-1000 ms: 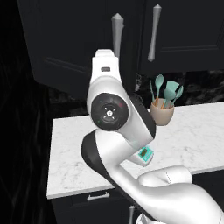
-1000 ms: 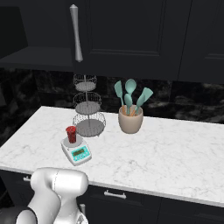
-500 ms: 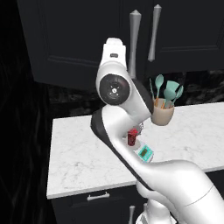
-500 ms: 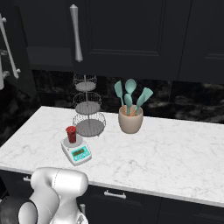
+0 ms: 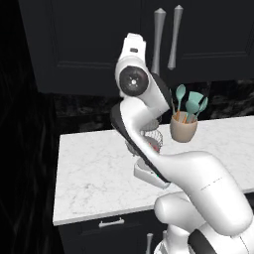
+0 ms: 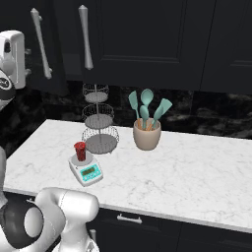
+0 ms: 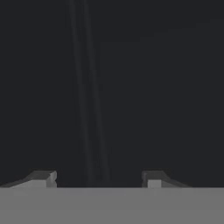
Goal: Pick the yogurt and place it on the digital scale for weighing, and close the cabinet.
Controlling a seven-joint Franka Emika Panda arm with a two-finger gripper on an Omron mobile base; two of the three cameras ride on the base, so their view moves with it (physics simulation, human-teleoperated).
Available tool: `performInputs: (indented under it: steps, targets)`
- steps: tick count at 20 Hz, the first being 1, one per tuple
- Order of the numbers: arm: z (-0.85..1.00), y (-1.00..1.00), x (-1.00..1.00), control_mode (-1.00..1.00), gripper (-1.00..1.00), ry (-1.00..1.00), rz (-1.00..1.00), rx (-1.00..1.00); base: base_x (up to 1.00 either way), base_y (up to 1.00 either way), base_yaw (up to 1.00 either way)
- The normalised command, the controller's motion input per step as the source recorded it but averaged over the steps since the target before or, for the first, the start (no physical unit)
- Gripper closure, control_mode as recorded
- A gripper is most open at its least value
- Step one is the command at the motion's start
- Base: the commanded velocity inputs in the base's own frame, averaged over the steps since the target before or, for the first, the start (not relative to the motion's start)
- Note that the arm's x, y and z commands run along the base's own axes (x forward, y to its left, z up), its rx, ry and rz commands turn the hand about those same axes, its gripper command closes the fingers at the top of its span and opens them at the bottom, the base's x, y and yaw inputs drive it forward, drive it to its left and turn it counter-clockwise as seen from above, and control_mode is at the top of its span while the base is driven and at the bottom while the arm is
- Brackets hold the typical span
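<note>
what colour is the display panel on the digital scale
Teal, on the white digital scale; clearest in the right base view.

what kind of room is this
Most likely a kitchen, a rendered one. A white marble counter runs under black wall cabinets with long silver handles, and on it stand a crock of teal utensils, a tiered wire basket stand and a digital scale.

yogurt (image 6: 79,150): red cup, upright on digital scale (image 6: 86,172) | cabinet (image 6: 147,39): black, doors nearly shut
</note>
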Motion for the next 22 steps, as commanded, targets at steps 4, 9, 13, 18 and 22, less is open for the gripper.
performInputs:
  steps: [4,9,13,18,22]
  targets:
    - [-0.14,-0.25,1.00,-1.00,-1.00,-0.07,0.00,0.05,0.00,0.00,0.00]
    - [-0.22,-0.23,1.00,-1.00,-1.00,-0.02,0.00,0.01,0.00,0.00,0.00]
    - [-0.07,-0.12,1.00,-1.00,-1.00,0.00,0.00,0.00,0.00,0.00,0.00]
    - [-0.22,-0.04,1.00,-1.00,-1.00,0.02,0.00,0.00,0.00,0.00,0.00]
    - [-0.91,-0.08,0.93,-1.00,-1.00,0.00,0.02,0.00,0.00,0.00,0.00]
